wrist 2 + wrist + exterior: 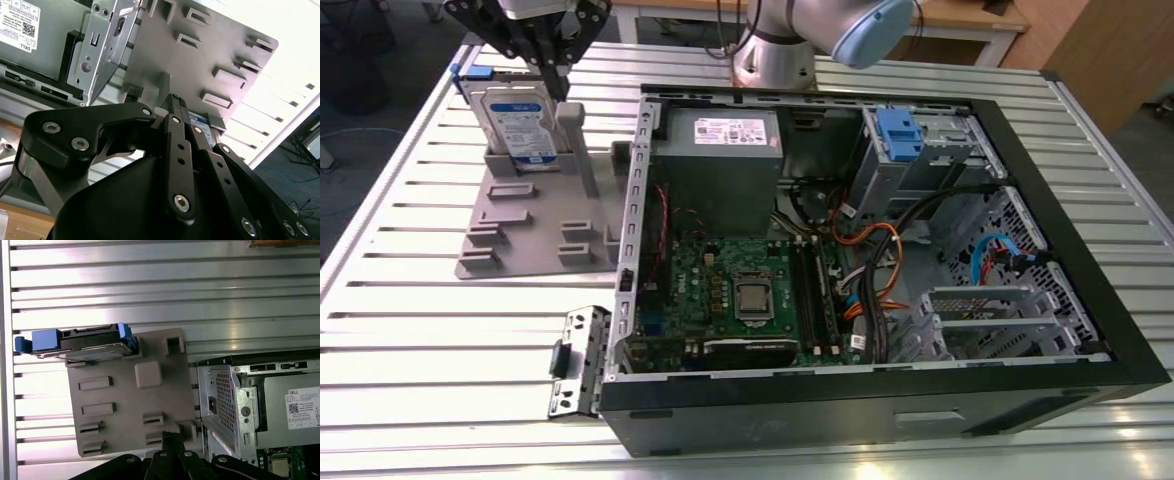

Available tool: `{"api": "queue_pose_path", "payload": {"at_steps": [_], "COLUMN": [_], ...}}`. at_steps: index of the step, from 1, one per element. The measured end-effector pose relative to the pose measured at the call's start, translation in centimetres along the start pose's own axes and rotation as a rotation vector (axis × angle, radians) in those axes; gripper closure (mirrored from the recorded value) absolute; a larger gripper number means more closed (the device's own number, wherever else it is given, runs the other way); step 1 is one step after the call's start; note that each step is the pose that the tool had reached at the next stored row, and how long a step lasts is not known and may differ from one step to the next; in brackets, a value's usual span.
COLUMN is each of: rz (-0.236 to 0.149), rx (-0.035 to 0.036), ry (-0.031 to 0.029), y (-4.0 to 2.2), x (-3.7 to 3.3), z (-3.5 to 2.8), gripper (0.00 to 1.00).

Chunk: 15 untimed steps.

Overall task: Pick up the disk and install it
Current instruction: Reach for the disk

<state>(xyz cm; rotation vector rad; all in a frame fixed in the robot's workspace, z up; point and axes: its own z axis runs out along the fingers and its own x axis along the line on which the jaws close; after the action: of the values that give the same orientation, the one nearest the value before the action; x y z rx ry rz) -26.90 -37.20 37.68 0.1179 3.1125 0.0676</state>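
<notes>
"On the surface (400,330), next to the open computer (854,425), what is that thing standing up?"

"That is the disk (520,120). It stands on its edge in a slot of the grey stand (534,240), at the exterior view's left of the computer. You can see its white and blue label and its blue frame."

"Where is the claw (562,88)?"

"It hangs right over the disk, pointing down. Its tip is near the top edge of the disk, on the side closer to the computer. I cannot tell if it touches."

"Is the claw wide or narrow?"

"It looks pinched narrow, and I see nothing held in it."

"So has the disk been picked up?"

"No. In the first wrist view the disk (85,342) sits in the stand (135,405), not lifted at all."

"What is inside the computer?"

"A green board (747,290), lots of wires (881,270), and a grey metal box (720,170) with a white sticker. Up in the far corner there is a metal cage (927,150) with a small blue latch (898,130) on it. I see no disk like this one in there."

"How much of the job is done, then?"

"I think it is only just starting. The claw is at the disk, but the grabbing, the lifting and the putting in are all not yet done."
</notes>
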Motion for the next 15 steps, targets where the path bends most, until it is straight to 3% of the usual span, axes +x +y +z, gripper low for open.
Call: {"api": "queue_pose_path", "payload": {"at_steps": [15], "rz": [0.0], "rx": [-0.0001], "ry": [-0.0001], "y": [0.25], "x": [1.35], "z": [0.27], "gripper": [0.9]}}
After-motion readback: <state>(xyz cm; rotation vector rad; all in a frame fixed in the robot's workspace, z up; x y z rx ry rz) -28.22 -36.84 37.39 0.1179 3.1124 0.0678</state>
